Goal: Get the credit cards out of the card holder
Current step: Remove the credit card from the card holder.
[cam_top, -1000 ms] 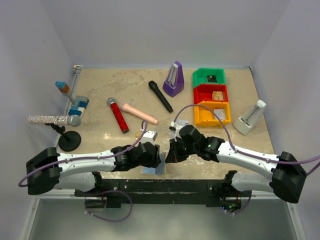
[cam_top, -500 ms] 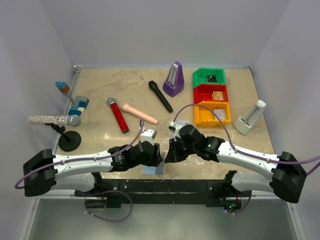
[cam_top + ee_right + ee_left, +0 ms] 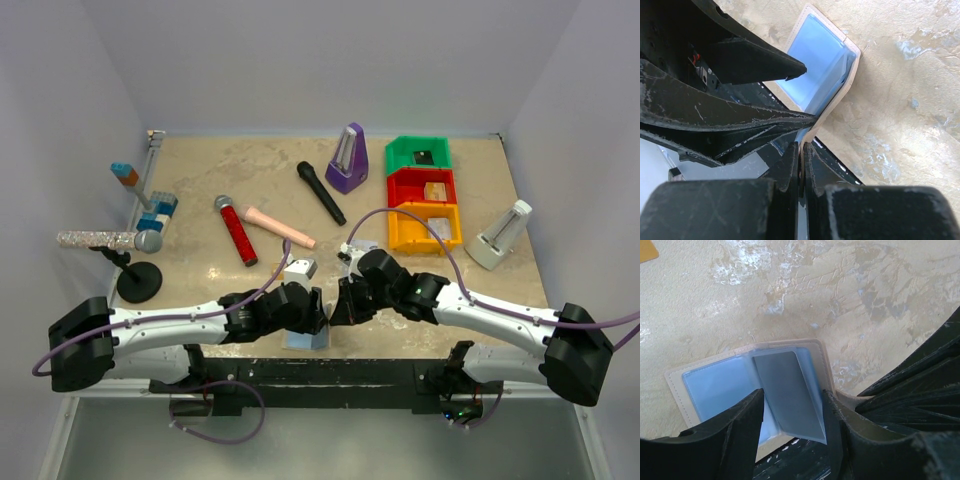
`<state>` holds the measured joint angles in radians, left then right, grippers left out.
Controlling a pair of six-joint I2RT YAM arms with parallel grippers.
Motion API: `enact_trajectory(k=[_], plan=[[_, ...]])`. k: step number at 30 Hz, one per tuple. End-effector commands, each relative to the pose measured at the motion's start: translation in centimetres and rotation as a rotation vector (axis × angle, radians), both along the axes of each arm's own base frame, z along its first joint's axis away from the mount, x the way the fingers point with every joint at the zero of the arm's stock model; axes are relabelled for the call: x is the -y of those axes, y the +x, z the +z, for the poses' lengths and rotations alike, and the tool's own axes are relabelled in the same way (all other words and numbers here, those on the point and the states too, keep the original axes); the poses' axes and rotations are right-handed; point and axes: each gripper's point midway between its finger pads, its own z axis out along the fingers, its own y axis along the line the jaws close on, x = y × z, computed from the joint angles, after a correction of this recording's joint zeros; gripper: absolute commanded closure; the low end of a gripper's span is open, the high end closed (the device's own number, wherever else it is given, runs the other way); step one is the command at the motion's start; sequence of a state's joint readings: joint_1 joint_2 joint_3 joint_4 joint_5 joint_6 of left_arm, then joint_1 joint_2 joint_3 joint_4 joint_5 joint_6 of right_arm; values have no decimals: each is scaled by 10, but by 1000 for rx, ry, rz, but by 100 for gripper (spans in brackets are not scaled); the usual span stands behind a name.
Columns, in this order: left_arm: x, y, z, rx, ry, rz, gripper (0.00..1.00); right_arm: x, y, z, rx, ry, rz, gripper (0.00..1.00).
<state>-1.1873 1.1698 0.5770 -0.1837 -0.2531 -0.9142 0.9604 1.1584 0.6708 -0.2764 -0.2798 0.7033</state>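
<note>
Left wrist view: holder (image 3: 747, 390) lies open at desk (image 3: 850, 295) near edge, grey card (image 3: 787, 392) between spread left gripper (image 3: 792, 415) fingers, right gripper (image 3: 801, 155) clamps holder's edge; step = card pull, next: close on card w/o dragging holder.

Card holder (image 3: 747, 385): light blue inside, pale beige edging. Card (image 3: 790, 392): grey. Worktop (image 3: 840, 300): mottled cream marble pattern. Pincer fingers (image 3: 735, 432): black.
</note>
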Motion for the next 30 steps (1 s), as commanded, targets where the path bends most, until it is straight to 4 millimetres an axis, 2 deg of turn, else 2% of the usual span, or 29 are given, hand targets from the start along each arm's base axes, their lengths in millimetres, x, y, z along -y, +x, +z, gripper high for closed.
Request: enact_trajectory(k=[1, 7, 10, 19, 30], plan=[[10, 0, 10, 21, -46, -25, 45, -11, 5, 17, 36, 52, 12, 100], [5, 6, 34, 83, -117, 2, 44, -9, 5, 17, 40, 50, 7, 100], [-3, 9, 38, 101, -134, 41, 44, -8, 5, 16, 39, 47, 4, 100], [-29, 8, 5, 42, -26, 137, 46, -9, 5, 16, 39, 48, 3, 100], [-3, 1, 11, 39, -62, 15, 44, -10, 6, 15, 33, 46, 2, 100]])
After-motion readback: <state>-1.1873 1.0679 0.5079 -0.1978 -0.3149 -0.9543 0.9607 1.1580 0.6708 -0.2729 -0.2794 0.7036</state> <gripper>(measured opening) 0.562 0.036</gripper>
